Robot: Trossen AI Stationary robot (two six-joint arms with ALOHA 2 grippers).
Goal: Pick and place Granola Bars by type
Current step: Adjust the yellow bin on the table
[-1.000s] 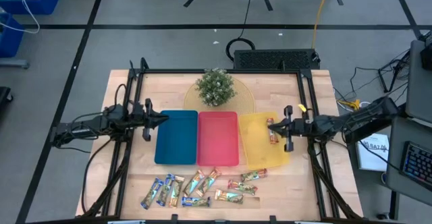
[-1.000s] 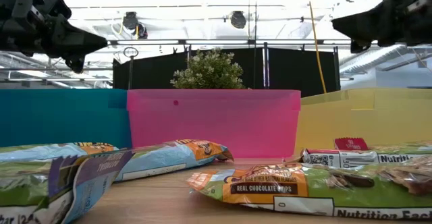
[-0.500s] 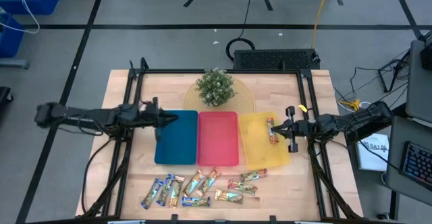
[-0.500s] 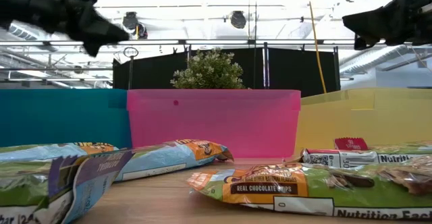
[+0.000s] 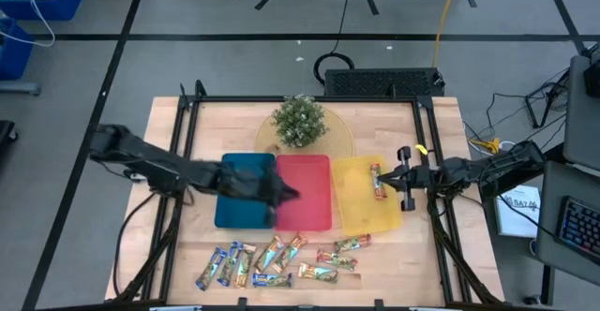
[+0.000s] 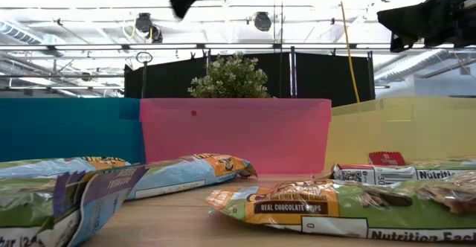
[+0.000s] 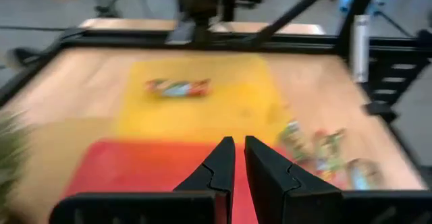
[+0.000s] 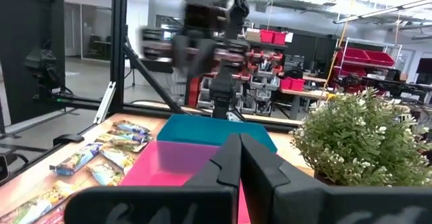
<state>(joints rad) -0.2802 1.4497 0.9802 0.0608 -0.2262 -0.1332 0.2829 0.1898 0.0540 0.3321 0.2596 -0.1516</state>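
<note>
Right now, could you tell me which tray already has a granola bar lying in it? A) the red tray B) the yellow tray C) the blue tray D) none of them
B: a single granola bar lies in the yellow tray, just in front of the right claw; the blue tray and red tray hold no bars, and the other bars lie loose on the table.

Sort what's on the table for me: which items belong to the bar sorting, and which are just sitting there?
Job: granola bars loose at the table's front edge, one bar in the yellow tray, red tray, blue tray.
Bystanders: potted plant, round mat beneath it.
</note>
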